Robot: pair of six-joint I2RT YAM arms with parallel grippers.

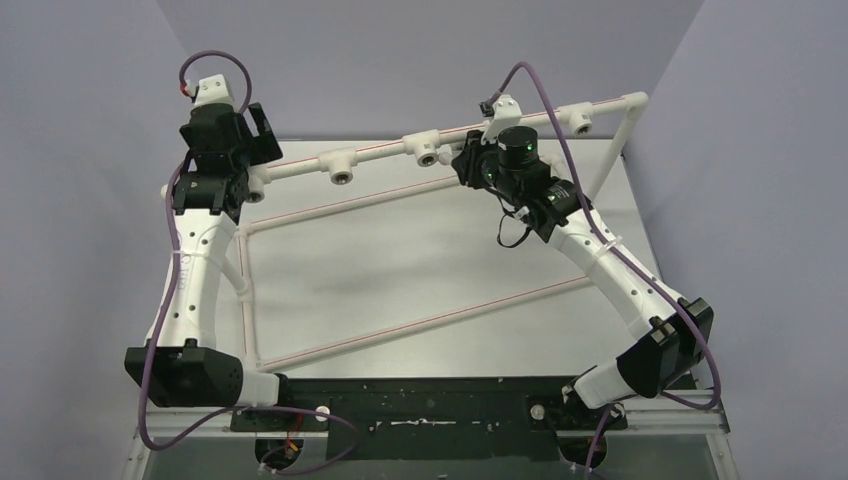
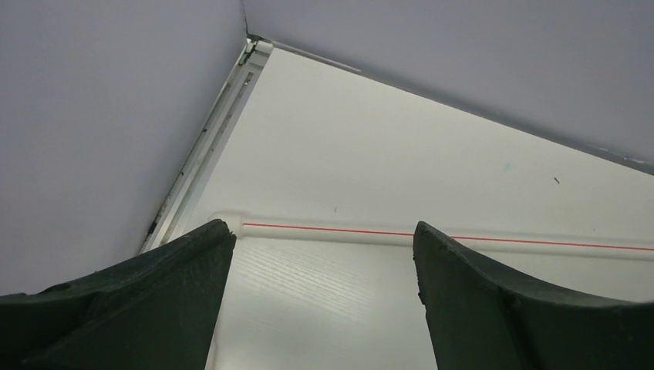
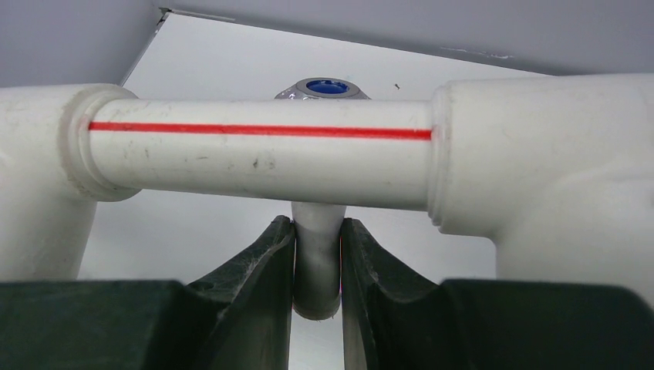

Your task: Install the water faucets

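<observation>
left hand [image 2: 322, 247]: fingers wide, nothing between | right hand [image 3: 318, 231]: clamped on faucet [image 3: 316, 277] stem | faucet: centre of right wrist frame, behind red-striped pipe [image 3: 262, 154], blue-centred knob above it

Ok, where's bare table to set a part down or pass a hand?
Free: the table inside the frame, between the middle pipe and the near pipe; also the strip from the near pipe to the base plate. Crowded: the far rail, with tee sockets, the open left gripper and the right gripper shut on the faucet.
</observation>
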